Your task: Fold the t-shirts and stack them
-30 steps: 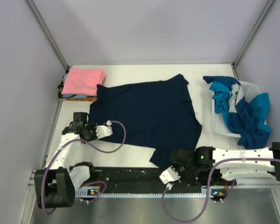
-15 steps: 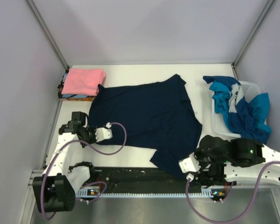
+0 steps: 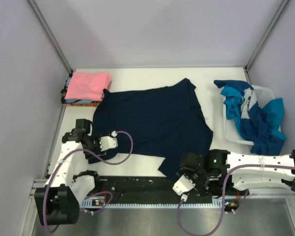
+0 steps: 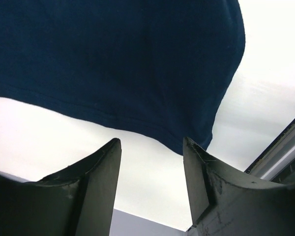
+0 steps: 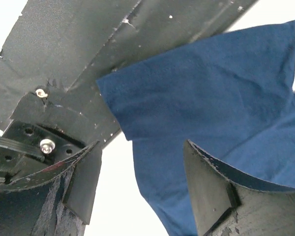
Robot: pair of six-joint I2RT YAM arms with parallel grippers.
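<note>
White slatted plastic basket (image 3: 263,91) right of spread navy cloth t-shirt (image 3: 152,120), holding crumpled teal-and-white t-shirts (image 3: 258,123); left gripper (image 4: 152,143), right gripper (image 5: 141,145) released.

One dark navy t-shirt (image 3: 152,123) lies spread mid-table. One folded pink t-shirt (image 3: 87,85) tops the far-left stack, over at least two more layers (image 3: 79,102). One white basket (image 3: 263,91) at the right holds teal-and-blue shirts (image 3: 258,123), number unclear. Two arms: left arm (image 3: 71,152), right arm (image 3: 255,162).

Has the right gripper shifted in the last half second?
Yes. The right gripper has swung left along the table's near edge, away from the white basket. It is now at the near corner of the navy shirt, jaws open.
</note>
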